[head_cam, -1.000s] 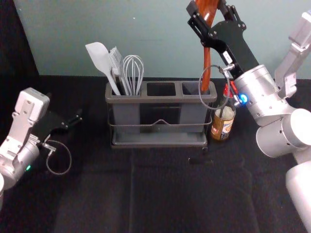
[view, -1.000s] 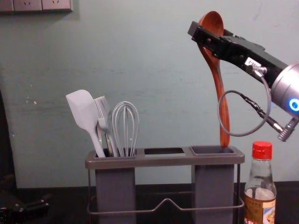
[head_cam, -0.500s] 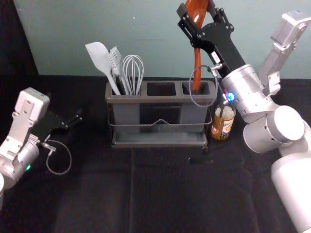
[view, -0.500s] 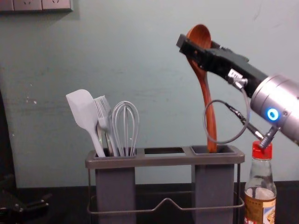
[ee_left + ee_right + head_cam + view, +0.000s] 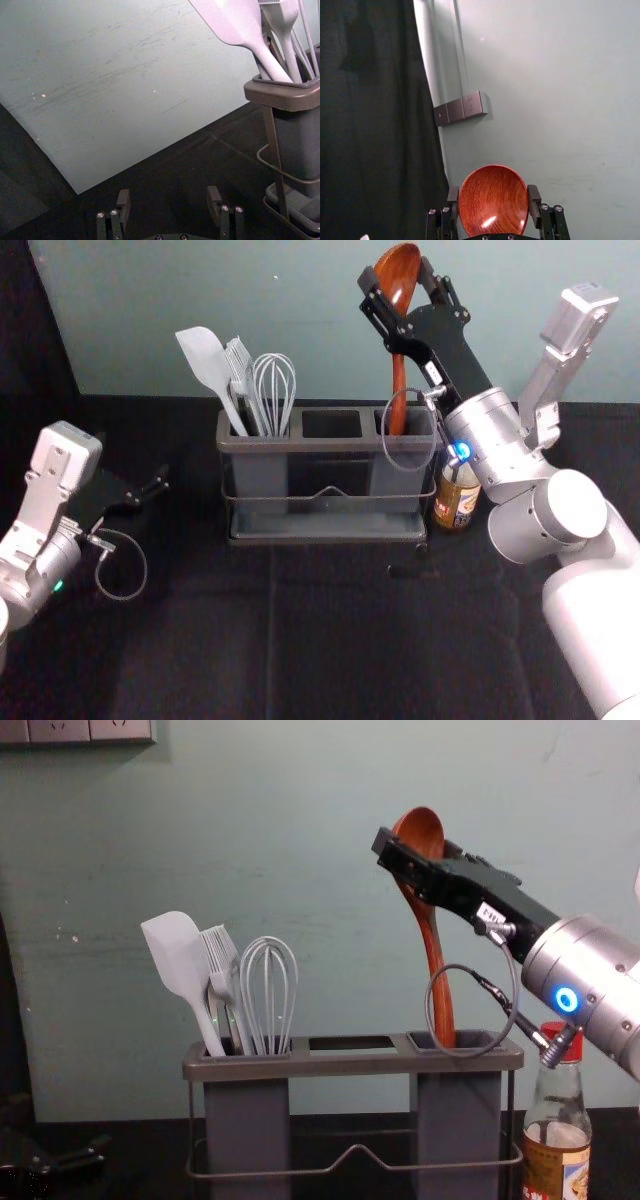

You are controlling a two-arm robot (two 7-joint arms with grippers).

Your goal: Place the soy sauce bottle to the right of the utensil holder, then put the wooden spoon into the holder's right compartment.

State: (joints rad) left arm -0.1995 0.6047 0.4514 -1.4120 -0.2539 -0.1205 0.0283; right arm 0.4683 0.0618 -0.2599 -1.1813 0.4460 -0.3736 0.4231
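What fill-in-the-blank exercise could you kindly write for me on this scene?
1. The left tool is open and empty, while the ____ tool grips the spoon by its bowl.
2. The spoon's ____ points down at the holder.
3. The bottle has a ____ cap.
4. Of the holder's three compartments, only the ____ one has no utensil in or above it.

Missing words: right; handle; red; middle.

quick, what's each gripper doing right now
Left gripper: open, at the left.
Right gripper: closed on the glossy red-brown wooden spoon, above the grey utensil holder.
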